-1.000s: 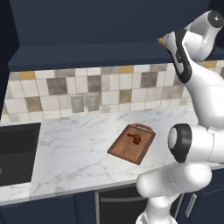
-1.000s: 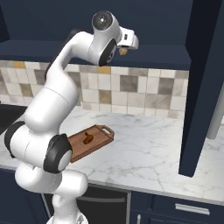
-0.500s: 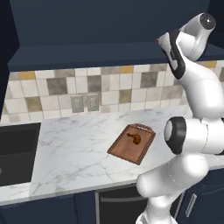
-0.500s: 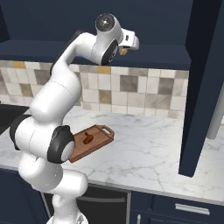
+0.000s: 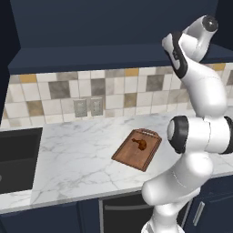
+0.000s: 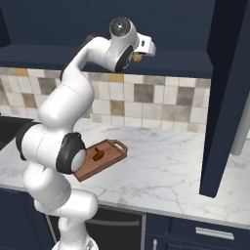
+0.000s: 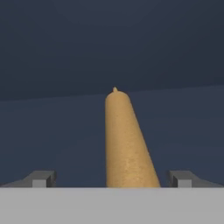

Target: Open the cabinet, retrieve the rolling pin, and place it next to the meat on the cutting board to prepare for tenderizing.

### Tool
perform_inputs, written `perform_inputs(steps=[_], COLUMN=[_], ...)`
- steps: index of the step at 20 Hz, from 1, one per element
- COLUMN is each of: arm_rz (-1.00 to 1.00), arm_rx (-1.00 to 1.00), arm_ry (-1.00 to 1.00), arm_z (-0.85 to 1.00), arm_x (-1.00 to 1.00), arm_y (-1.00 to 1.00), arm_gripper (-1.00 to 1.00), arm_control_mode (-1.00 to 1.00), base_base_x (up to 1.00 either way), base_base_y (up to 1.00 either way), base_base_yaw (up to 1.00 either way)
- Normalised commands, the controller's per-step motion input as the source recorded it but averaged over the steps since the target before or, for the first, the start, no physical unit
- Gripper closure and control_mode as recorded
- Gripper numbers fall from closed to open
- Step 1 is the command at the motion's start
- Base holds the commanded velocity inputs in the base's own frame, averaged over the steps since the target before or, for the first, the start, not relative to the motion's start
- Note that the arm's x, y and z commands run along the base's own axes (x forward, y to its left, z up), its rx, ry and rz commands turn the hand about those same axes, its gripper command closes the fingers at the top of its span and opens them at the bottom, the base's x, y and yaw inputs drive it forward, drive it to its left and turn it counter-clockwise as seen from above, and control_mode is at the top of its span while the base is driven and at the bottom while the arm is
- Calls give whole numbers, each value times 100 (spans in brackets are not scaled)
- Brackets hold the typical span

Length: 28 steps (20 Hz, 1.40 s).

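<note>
Tan wooden rolling pin (image 7: 127,144) between open hand (image 7: 112,179) fingers, inside cabinet (image 7: 65,52).

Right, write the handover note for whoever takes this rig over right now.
Gripper: open, up inside the cabinet, fingers on either side of the rolling pin and not closed on it.
Things: the rolling pin lies on the cabinet shelf, pointing away from the hand. The cutting board sits on the marble counter with the meat on it.
Done: cabinet opened, hand lined up on the pin.
Left: close on the pin, lift it out, and set it on the board beside the meat.
</note>
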Motion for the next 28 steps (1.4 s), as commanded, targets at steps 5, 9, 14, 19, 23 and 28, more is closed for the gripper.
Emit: perform_inputs(steps=[5,9,14,19,23,28], arm_rz=[0,0,0,0,0,0], arm_rx=[4,3,1,1,3,6], arm_ry=[0,0,3,3,1,0], arm_z=[-4,-3,-9,-16,-24,-21], arm_x=[25,25,21,23,18,5], arm_y=[0,-2,-1,0,0,-6], arm_gripper=[-100,-100,-100,100,100,100], arm_control_mode=[-100,-100,-100,-100,-100,-100], base_base_x=[0,0,0,0,0,0], base_base_y=[0,0,0,0,0,0], base_base_yaw=[0,0,0,0,0,0])
